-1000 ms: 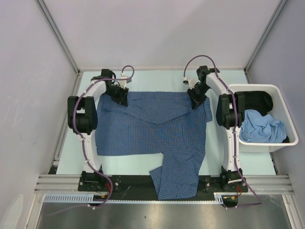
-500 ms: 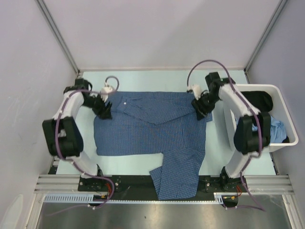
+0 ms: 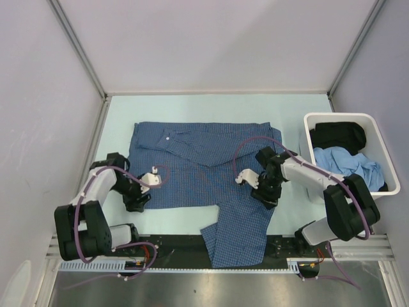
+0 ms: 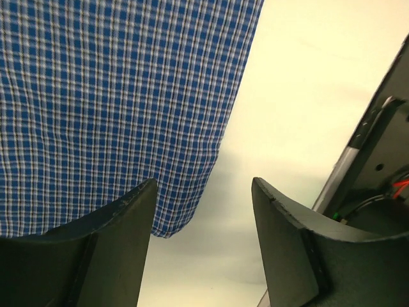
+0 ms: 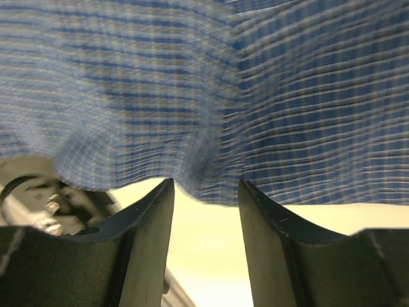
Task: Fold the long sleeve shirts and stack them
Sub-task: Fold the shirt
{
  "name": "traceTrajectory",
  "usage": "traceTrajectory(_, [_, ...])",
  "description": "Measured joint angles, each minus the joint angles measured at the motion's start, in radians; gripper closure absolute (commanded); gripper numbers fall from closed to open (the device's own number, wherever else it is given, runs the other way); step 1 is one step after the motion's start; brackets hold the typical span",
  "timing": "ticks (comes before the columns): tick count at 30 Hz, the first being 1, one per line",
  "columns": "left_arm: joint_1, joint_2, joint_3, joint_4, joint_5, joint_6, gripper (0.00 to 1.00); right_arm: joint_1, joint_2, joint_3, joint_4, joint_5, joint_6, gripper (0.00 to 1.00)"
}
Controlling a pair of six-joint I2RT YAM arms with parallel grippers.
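left gripper (image 3: pixel 137 199), right gripper (image 3: pixel 264 194) now nearer

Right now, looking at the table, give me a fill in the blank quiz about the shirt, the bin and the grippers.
1. One ___ of the checked shirt trails off the near edge of the table.
2. The white bin stands on the robot's ___ side.
3. It holds a black garment and a light-___ one.
4. The left gripper and the right gripper both have jaws that are ___.
Missing words: sleeve; right; blue; open.

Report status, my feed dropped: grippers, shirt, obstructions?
Left gripper open at shirt's near-left corner. Right gripper open over its right side. Shirt spread flat, sleeve over near edge. Bin at right, not obstructing.
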Motion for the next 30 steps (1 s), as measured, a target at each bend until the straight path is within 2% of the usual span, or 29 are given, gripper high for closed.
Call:
traceTrajectory(4, [0.004,-0.05,-0.06,0.061,-0.047,0.024,0.34,0.004,0.026,-0.002,0.068,0.04,0.021,0.59])
traceTrajectory(8, [0.008,-0.091,-0.123,0.116,-0.093,0.054,0.34,0.023,0.032,-0.029,0.121,0.072,0.043,0.91])
traceTrajectory(10, [0.01,-0.118,-0.15,0.135,-0.111,0.076,0.36,0.031,0.039,-0.041,0.137,0.088,0.054,1.0])
traceTrajectory(12, [0.01,-0.159,-0.178,0.155,-0.129,0.095,0.39,0.037,0.045,-0.04,0.142,0.101,0.071,1.0])
traceTrajectory(15, [0.011,-0.222,-0.207,0.156,-0.142,0.124,0.56,0.043,0.045,-0.04,0.144,0.113,0.089,1.0])
traceTrajectory(16, [0.011,-0.23,-0.211,0.157,-0.148,0.129,0.67,0.043,0.045,-0.04,0.144,0.114,0.093,1.0])
traceTrajectory(18, [0.011,-0.239,-0.217,0.164,-0.162,0.146,0.76,0.044,0.044,-0.039,0.143,0.116,0.098,1.0])
traceTrajectory(19, [0.011,-0.239,-0.216,0.166,-0.169,0.153,0.86,0.044,0.042,-0.039,0.143,0.116,0.102,1.0])
traceTrajectory(21, [0.011,-0.227,-0.207,0.166,-0.175,0.164,0.97,0.044,0.031,-0.038,0.141,0.116,0.108,1.0])
traceTrajectory(22, [0.011,-0.217,-0.199,0.162,-0.175,0.168,1.0,0.044,0.022,-0.036,0.137,0.116,0.111,1.0])
traceTrajectory(30, [0.011,-0.115,-0.009,0.081,-0.119,0.156,1.0,0.009,-0.022,0.054,0.085,0.087,0.111,1.0])
